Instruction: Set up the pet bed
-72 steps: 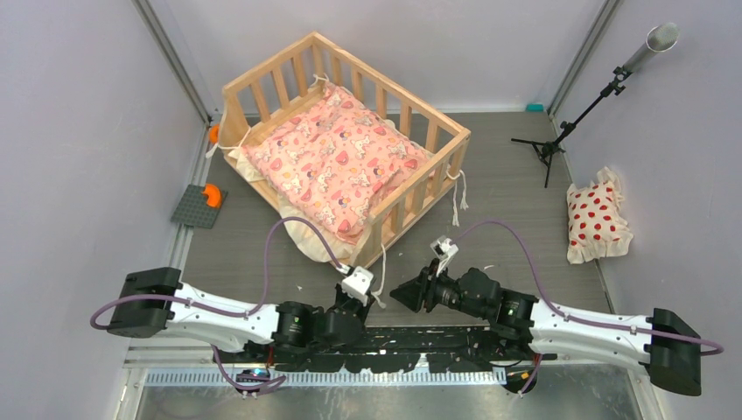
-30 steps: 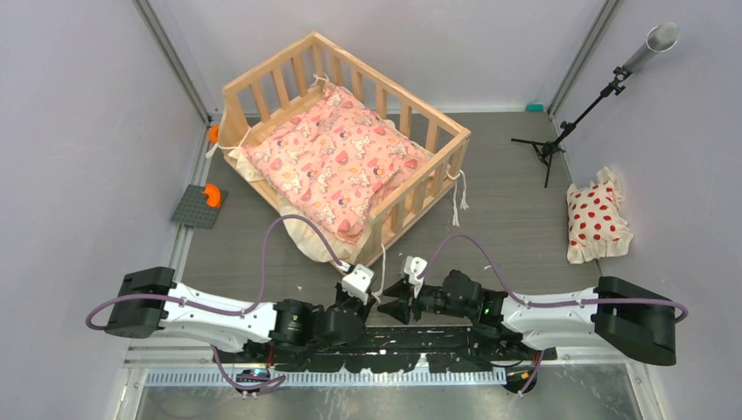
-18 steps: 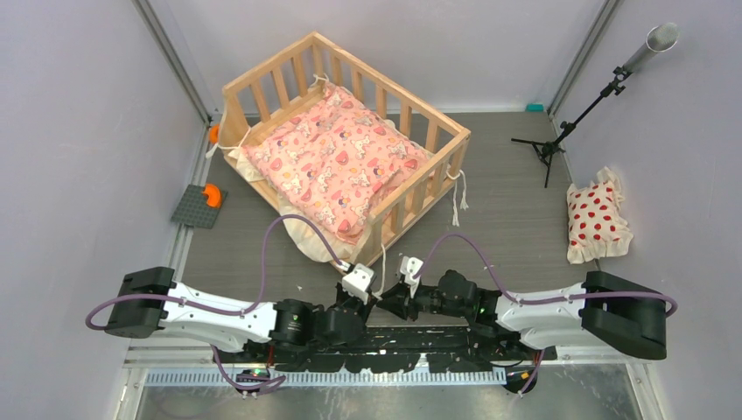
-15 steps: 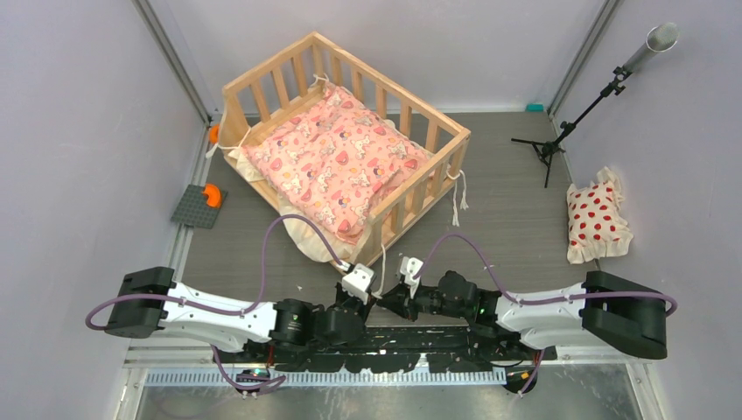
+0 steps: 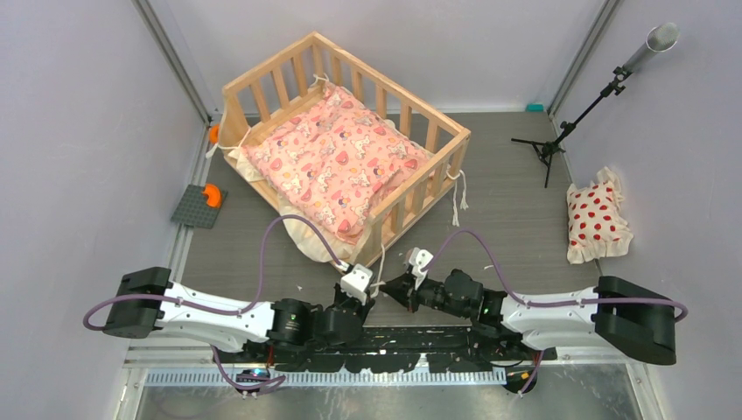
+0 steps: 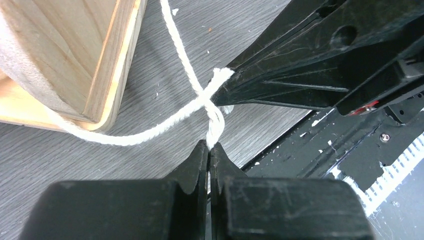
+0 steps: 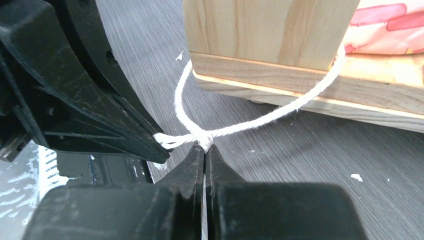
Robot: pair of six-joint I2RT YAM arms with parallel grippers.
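Right now we have the light natural-wood, slat-railed pet bed (image 5: 394,87) standing on the grey wood-grain table (image 5: 516,192), towards the back and left of the middle, turned at an angle so that one corner points at the arms. A pink cartoon-print cushion (image 5: 337,162) lies inside it, and its cream underside spills out a little at the near left side.

Both arms reach in low to that near corner, their tips almost meeting just in front of it. In the left wrist view the left gripper (image 6: 208,150) has its fingers pressed together, with one end of a cream twisted cord (image 6: 150,131) pinched at the tips. The cord runs round the bed's corner post (image 6: 75,55) and its two strands cross in a single twist between the two grippers. In the right wrist view the right gripper (image 7: 204,150) is likewise closed, nipping the cord (image 7: 280,112) right at the crossing, with the frayed end lying against the other arm's black finger.

Off to the right, well apart from the bed, a small white pillow with red dots (image 5: 597,219) lies near the wall. A black tripod stand with a grey tube (image 5: 560,131) is behind it, and a grey studded plate with an orange piece (image 5: 199,206) sits by the left wall.
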